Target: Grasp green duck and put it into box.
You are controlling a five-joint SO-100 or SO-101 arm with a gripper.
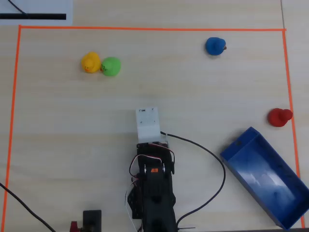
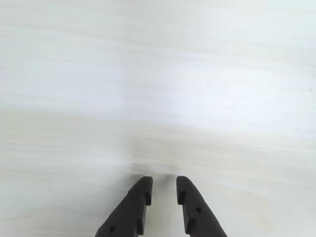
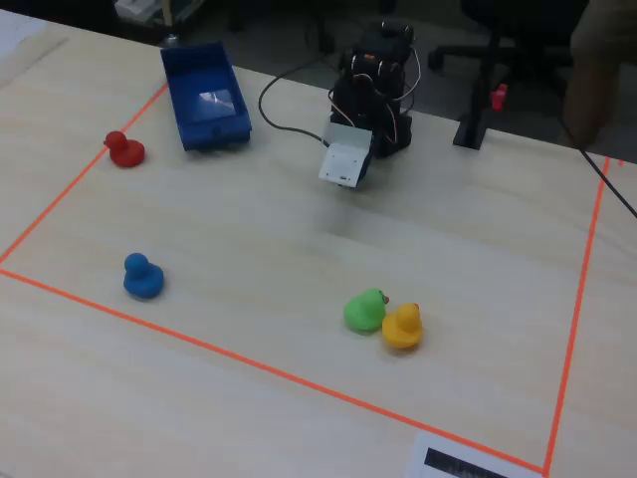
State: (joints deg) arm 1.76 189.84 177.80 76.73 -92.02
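Arm sits folded near its base, gripper (image 2: 162, 183) pointed down at bare worktop (image 2: 158, 98). In the wrist view the jaws stand nearly together with only a narrow slot between the tips, and they hold nothing.

Green duck (image 1: 111, 66) rests on the worktop toward the upper left of the overhead view, well apart from the gripper. It touches, or all but touches, the yellow duck (image 1: 90, 62) on its left there. In the fixed view the green duck (image 3: 364, 310) sits left of the yellow one, beak side toward it.

Blue box (image 1: 265, 176) lies at lower right of the overhead view, angled, empty as far as visible. Blue duck (image 1: 214, 46) and red duck (image 1: 279, 117) stand apart from the target; the red one is near the box.

Judgement on handling: the duck looks light, hollow, soft rubber, likely to squash a little and to skid if nudged. The rounded body offers the widest hold. Close across its free flanks, keeping the jaws off the yellow neighbour, which may get dragged along.
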